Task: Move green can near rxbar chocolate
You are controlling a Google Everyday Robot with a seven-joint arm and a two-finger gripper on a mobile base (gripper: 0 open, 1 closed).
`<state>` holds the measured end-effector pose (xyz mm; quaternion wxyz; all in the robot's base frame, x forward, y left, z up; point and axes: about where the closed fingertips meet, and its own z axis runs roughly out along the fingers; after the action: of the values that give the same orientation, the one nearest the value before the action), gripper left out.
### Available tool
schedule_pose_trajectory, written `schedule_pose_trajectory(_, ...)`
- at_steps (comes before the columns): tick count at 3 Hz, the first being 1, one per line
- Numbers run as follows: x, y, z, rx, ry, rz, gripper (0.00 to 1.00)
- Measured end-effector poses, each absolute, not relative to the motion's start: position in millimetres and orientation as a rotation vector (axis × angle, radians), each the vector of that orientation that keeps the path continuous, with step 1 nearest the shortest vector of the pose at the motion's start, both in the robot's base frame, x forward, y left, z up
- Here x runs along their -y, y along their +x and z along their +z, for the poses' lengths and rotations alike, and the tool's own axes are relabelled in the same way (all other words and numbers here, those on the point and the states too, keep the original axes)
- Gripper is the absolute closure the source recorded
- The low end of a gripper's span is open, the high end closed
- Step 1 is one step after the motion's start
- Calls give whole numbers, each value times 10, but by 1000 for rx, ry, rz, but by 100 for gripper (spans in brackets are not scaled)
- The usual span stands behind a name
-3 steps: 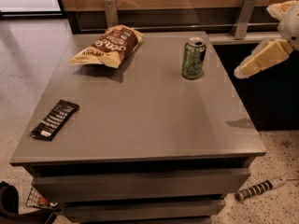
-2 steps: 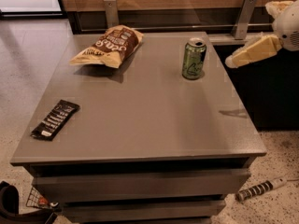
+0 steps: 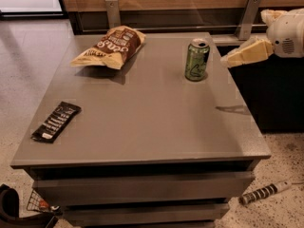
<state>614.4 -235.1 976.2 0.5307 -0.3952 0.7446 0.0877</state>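
Observation:
The green can stands upright on the grey table, at the back right. The rxbar chocolate, a flat black wrapper with white lettering, lies near the table's front left edge, far from the can. My gripper hangs at the table's right edge, just right of the can at about its height, pointing left toward it. It is apart from the can and holds nothing.
A crinkled brown-and-tan chip bag lies at the back left of the table. A wooden wall with metal brackets runs behind. A striped object lies on the floor at the front right.
My gripper has moved to the left, closer to the can. The can, the bar and the chip bag have not moved.

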Motion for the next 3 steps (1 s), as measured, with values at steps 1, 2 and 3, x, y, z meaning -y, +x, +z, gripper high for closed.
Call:
schedule_pose_trajectory(1,2265,6231,9624,-1758,-928,284,0)
schedule_pose_trajectory(2,2133,6422,9419,-1706,-882,407,0)
schedule_pose_trajectory(3,1908,6624,9284,-1639,-853,516,0)
